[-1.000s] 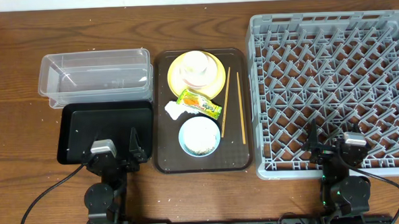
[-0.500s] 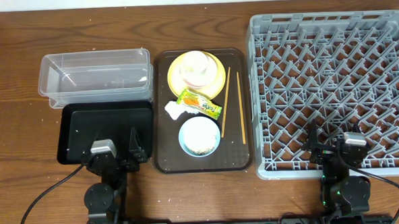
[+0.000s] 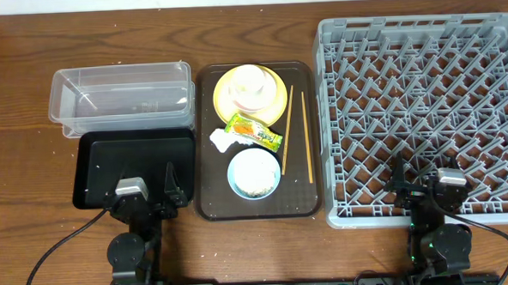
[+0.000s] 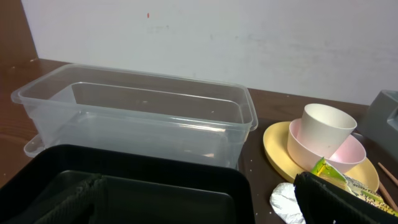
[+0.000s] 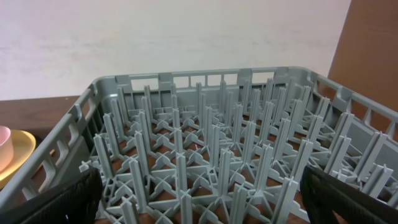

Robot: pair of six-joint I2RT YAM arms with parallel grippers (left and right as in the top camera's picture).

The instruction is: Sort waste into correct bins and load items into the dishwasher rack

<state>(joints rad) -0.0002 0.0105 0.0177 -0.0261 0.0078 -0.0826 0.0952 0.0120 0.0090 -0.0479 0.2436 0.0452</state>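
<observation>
Fingers first: the left fingers [image 4: 339,202] are spread as wide as they go with nothing between them, held well above the near end of the black tray [image 3: 92,171]. The right fingers [image 5: 56,202] stand just as wide and just as bare, over the near edge of the dishwasher rack [image 3: 330,113]. Across the last second nothing has changed: neither arm has shifted and no object has moved. I judge that the task has not been started and all of it lies ahead.

Everything to be handled sits on the brown serving tray [image 3: 207,209], between the bins and the rack. At its far end the yellow plate [image 3: 222,99] carries the pale pink bowl [image 4: 329,155], and the small cup [image 4: 328,124] stands upright inside that bowl. Just nearer lies the wrapper [image 3: 253,132], with the crumpled tissue [image 3: 222,140] touching its left end. At the near end is the light blue bowl [image 3: 254,172]; the pale specks [image 3: 258,190] in it may be rice, but they are too small to tell. The two chopsticks [image 3: 306,136] lie along the tray's right side, near each other but apart.

The clear tub [image 3: 121,97] stands on the surface [image 3: 23,170] just beyond the black tray. Both bins hold nothing, and so do the rack's pegs.

The left arm is nearer the waste and the right nearer the rack, so that split looks natural. The chopsticks, thin and flat on the tray, will likely be the hardest pick
</observation>
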